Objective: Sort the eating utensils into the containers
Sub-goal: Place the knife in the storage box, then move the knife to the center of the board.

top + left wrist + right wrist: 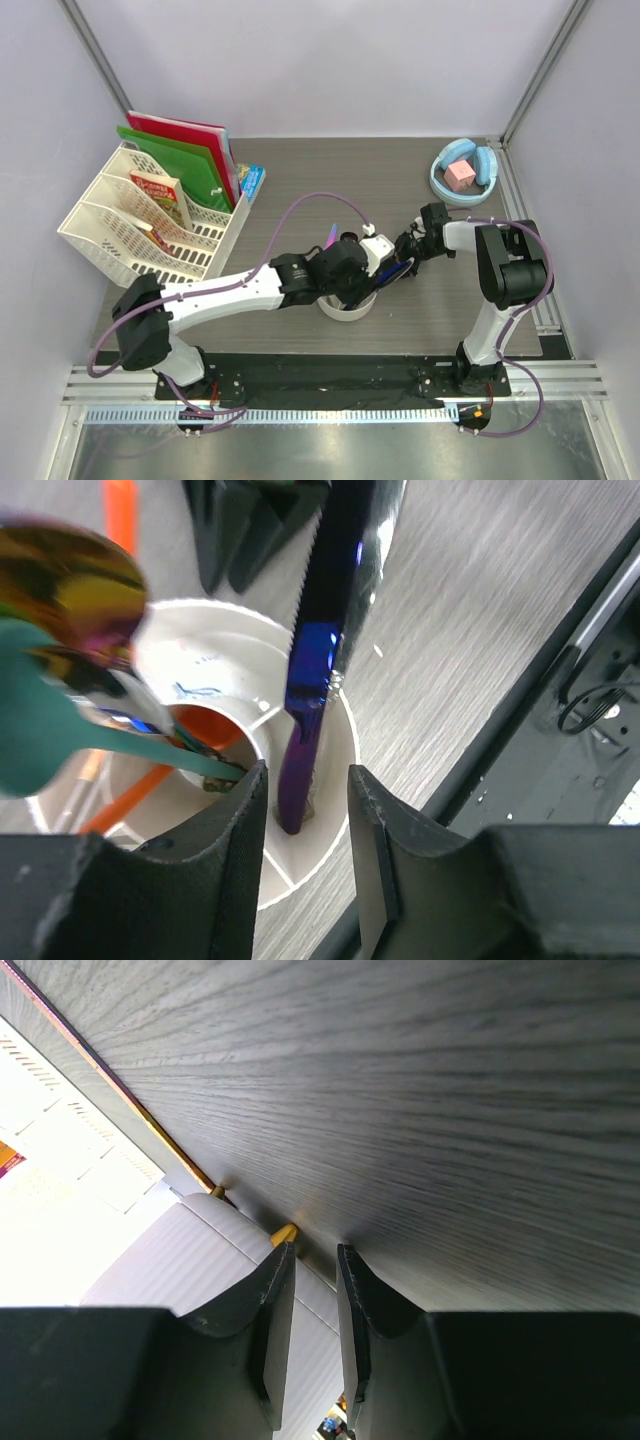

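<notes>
At the far left stands the white lattice file rack (120,225), with red and green folders (185,150) propped behind it. The left arm stretches from there to mid-table. From above, its wrist covers most of the white cup (345,314), so I get only the near rim in that view.

My left wrist camera fills in the rest. The left gripper (307,772) hangs over the cup's outer compartment with its claw released. The dark blue knife (322,650) stands handle-down between the fingers, close to one and with a clear gap to the other, and its blade runs up out of the frame. To the left, a teal spoon (35,730) and an iridescent gold spoon (65,575) are blurred and cropped by the edge. Orange chopsticks (130,795) lean in a lower-left compartment. I cannot make out how many pieces lie under them. Two black tapered shapes beside the blade at the top edge are too cropped for me to name.

In the overhead view the right gripper (315,1252) sits just right of the cup. Its fingers stand close with a slim gap and nothing visible between them, and it is not clenched. Its camera gives me mostly wood grain, plus a blown-out white patch.

Back right, well apart from the cup, a light blue bowl (440,185) holds a pink cube (460,175).

The table (300,170) is grey wood-grain, with pale walls (330,60) around it.
</notes>
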